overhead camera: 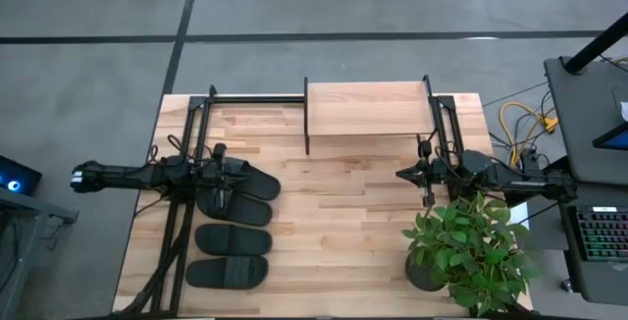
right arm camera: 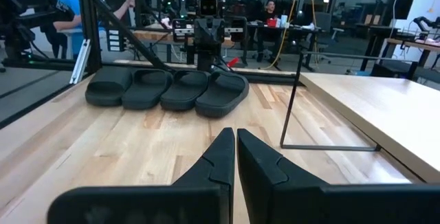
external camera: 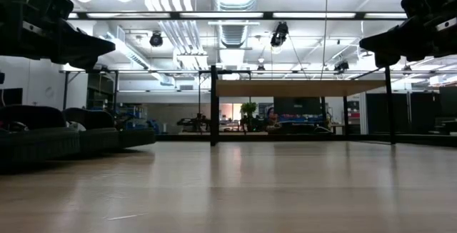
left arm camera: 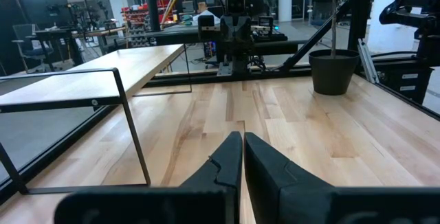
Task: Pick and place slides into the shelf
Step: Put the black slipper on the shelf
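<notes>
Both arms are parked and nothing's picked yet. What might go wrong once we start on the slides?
The four slides lie side by side, touching, so a grasp may drag a neighbour. The left tool is shut and must open before descending. The potted plant sits beside the right tool; its leaves could snag that arm. The shelf has thin side frames to clip.

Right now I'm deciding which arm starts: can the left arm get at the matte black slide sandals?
Probably yes: the shut left gripper hangs right above the nearest of the four black slide sandals, with nothing between them.
</notes>
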